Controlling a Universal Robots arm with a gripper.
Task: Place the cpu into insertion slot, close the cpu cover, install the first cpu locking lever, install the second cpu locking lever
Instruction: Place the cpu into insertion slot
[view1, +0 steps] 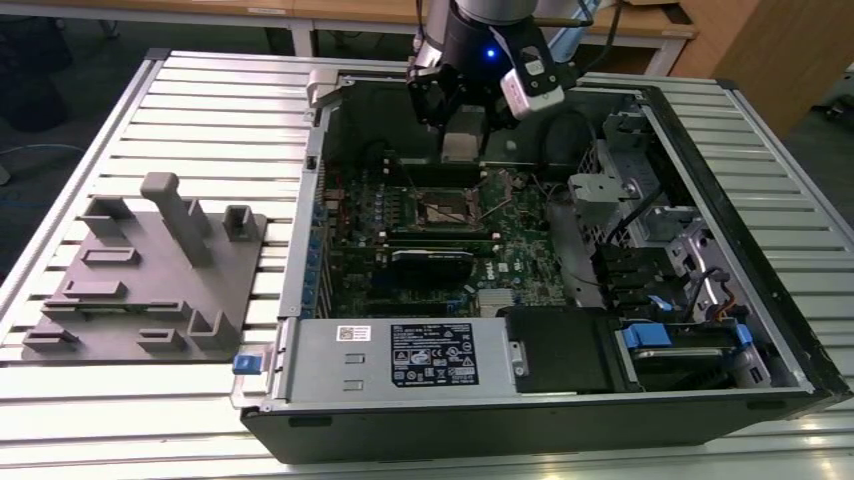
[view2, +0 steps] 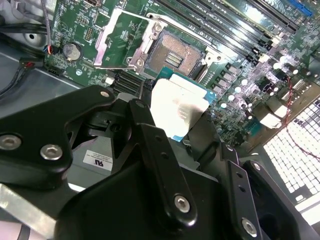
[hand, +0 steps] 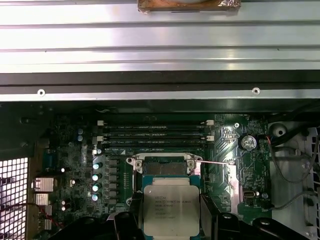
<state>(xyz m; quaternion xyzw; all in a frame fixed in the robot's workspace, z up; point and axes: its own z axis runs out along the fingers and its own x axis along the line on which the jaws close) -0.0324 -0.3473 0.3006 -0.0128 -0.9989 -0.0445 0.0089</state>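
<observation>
While the open computer case (view1: 304, 230) fills the centre and right of the exterior view, the gripper (view1: 461, 140) hangs at upper centre over the motherboard (view1: 358, 235), its fingers clamped on the cpu (hand: 171, 207), held flat. The insertion slot (view1: 447, 210) lies just below it in the frame, near and uncovered, with the cpu cover (view2: 104, 47) swung open beside it.

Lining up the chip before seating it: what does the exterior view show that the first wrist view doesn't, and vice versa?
Exterior view: the whole open computer case on the slatted table, and a grey fixture block on the exterior view's left. First wrist view: the cpu face-on, close up, held in the gripper. Both: the motherboard and the insertion slot, not yet filled.
</observation>
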